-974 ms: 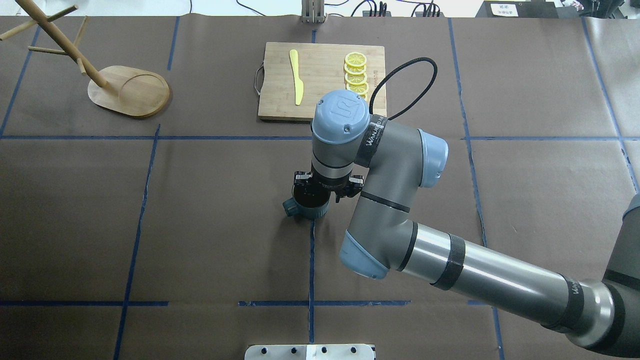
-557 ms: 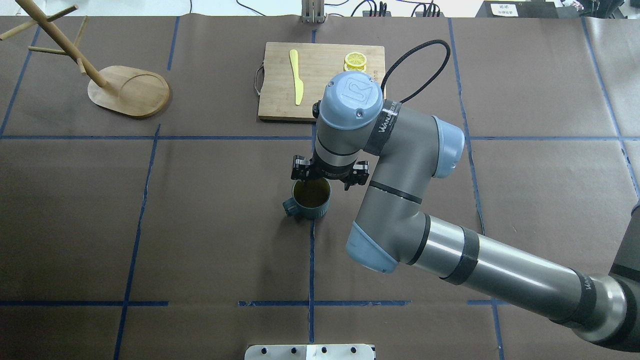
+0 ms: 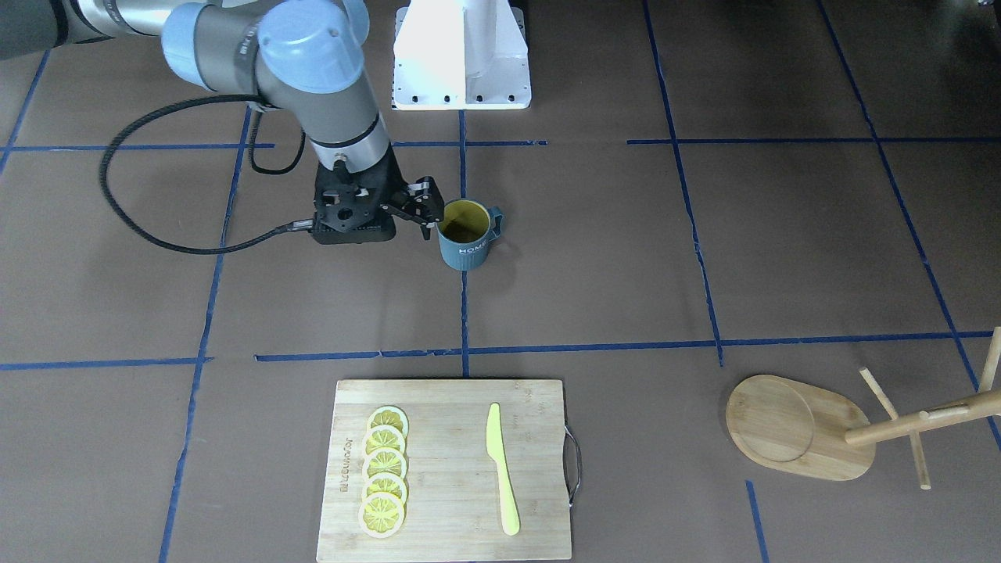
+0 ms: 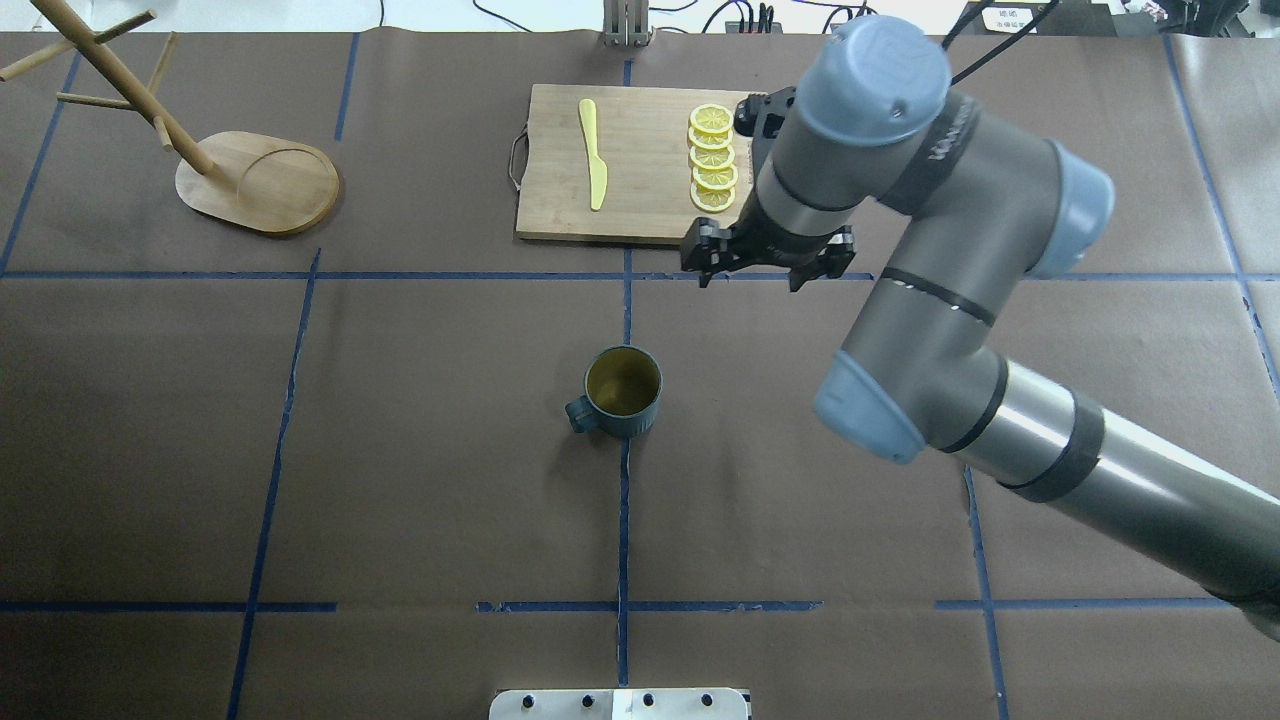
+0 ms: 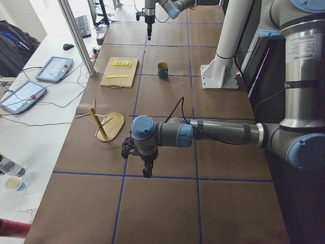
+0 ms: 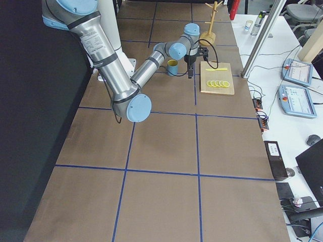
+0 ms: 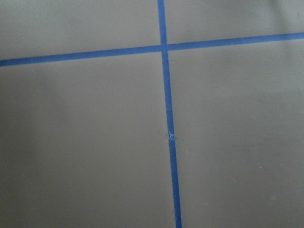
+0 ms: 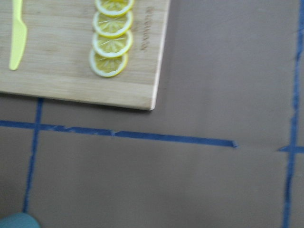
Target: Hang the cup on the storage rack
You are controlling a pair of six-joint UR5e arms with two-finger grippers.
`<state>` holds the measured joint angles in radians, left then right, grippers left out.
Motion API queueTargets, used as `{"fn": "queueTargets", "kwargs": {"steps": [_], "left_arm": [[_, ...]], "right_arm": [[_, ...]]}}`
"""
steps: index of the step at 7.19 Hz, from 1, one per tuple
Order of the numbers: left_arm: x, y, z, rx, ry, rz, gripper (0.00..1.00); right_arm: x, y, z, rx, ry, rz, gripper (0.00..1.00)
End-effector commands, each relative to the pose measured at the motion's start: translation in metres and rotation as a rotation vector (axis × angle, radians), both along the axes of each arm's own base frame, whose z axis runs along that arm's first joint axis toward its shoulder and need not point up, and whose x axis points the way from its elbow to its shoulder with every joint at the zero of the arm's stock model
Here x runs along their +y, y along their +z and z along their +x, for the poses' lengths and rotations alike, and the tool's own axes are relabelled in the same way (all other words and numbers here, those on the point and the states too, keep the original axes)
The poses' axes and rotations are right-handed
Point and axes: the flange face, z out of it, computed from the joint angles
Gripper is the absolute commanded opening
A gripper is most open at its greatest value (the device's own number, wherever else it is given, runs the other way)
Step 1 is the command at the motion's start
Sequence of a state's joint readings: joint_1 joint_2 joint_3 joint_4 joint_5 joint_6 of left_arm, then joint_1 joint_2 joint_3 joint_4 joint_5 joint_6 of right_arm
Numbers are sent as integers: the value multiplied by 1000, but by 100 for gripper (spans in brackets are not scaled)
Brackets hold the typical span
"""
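Cup (image 4: 622, 395): centre of the overhead frame, on a blue tape line (image 4: 623, 520), upright, long axis vertical, mouth up, handle toward frame left. Only the front-facing view shows its "HOME" lettering. Right gripper (image 4: 768, 262): up and right of it, raised, jaws apart, empty, by the cutting board (image 4: 560, 150). Storage rack (image 4: 260, 185): upper left, well apart. Left gripper (image 5: 147, 168): seen in the side view only, cannot tell its grip
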<state>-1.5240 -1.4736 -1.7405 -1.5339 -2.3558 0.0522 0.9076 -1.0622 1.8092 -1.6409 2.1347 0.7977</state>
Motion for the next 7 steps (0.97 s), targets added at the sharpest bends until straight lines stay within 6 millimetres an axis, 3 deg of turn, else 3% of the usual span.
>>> {"fn": "queueTargets", "kwargs": {"steps": [1,2,4,6,7], "left_arm": [[-13,-21,5,7,9,62,100],[-18,-26,6,15,9,137,100],[-20,-31,6,19,7,206,100],[-21,-28,6,21,7,203,100],[-20,-32,7,25,11,215,100]], "right_arm": [[-18,104,123,56,-112,92,100],[-11,154,178,60,-152,101,100],[29,250,263,88,-214,102,100],[86,332,327,116,-220,39,100],[114,359,358,112,-186,2,100]]}}
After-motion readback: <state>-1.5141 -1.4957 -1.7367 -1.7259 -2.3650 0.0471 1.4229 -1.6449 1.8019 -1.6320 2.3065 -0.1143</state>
